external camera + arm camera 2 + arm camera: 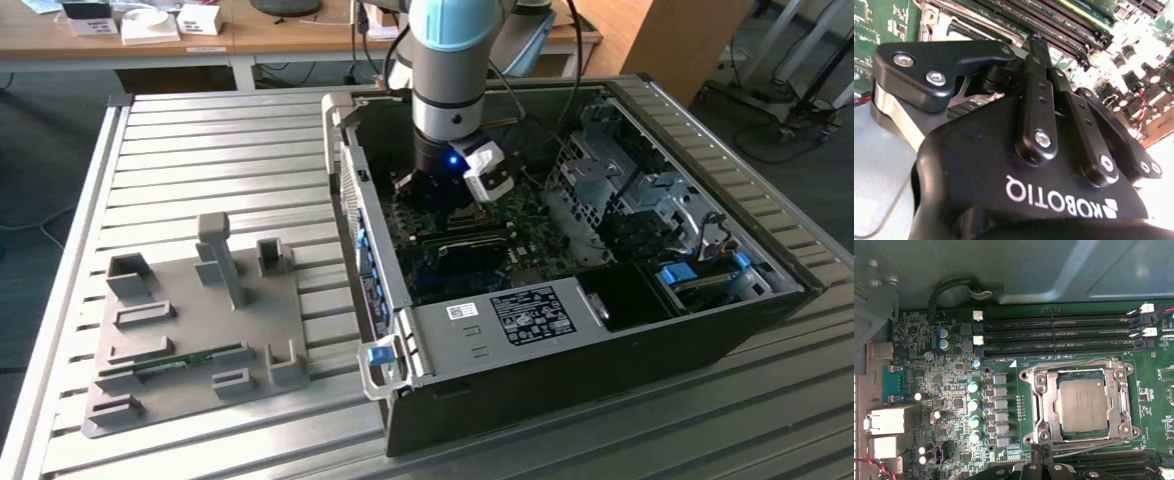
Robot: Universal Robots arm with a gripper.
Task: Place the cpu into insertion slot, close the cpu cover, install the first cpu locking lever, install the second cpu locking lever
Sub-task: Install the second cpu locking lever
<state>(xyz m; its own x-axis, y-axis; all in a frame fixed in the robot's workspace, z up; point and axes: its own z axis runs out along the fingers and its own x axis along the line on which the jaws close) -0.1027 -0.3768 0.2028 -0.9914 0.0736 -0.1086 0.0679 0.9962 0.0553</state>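
Scanning the exterior view left to right: grey fixture tray (200, 330) sat on the slatted table (174, 140) on the exterior view's left, then the open computer case (587, 330), with the arm (454, 70) coming down into it over the green circuit board (467, 250).

Progress, judged from the first wrist view: the cpu (1083, 404) was already seated in the insertion slot (1080, 405), silvery top showing, lying flat and square to the rim. The cpu cover (1054, 410) looked lowered around it, the chip showing through its window. Wire levers ran along the frame edges near the memory slots (1059, 332); I couldn't tell whether either was hooked under its catch. So placing looked done, cover looked closed or nearly so, and lever status stayed open.

Arm pose: wrist pointed straight down into the case, roughly vertical, with a blue light on the wrist-mounted camera block (483, 172). The gripper (1040, 452) hung just beside the socket's edge, on the side away from the upper memory slots, fingertips near the frame's lower rim.

Gripper state: in the second wrist view the gripper (1040, 42) had both fingers pressed together, tips meeting with nothing between them. It carried nothing. Whether the tips touched a lever or the board, I couldn't tell.
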